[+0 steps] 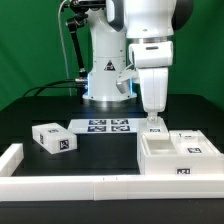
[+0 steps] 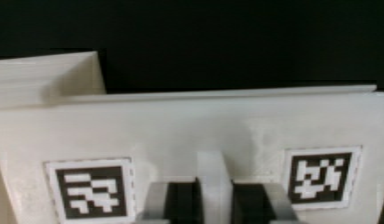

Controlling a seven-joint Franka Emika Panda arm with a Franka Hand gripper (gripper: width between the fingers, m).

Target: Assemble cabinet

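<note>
"Watching it just then, could you tell how far the build had got?"

"About halfway, I judged. The cabinet (image 1: 160,165) lay on the table at the exterior view's right, open side up, just behind the border rail (image 1: 70,186). One tagged block (image 1: 192,148) seemed to sit in or on it, though I couldn't say whether it was properly seated. A loose block (image 1: 53,139) lay well apart at the exterior view's left, near the marker board (image 1: 103,126), so that piece at least was left to fit."

"And the gripper?"

"The gripper (image 1: 152,122) hung with its tips at the cabinet's rear corner, the one nearest the marker board. On the wrist view the dark fingers (image 2: 178,203) stood close together with a thin white strip between them, below a white face carrying two tags. They were pinching that strip."

"So what did you take the step to be?"

"Sliding the held tagged panel into the cabinet's open left half, I guessed. Only finishing that and fitting the loose block lay ahead."
</note>
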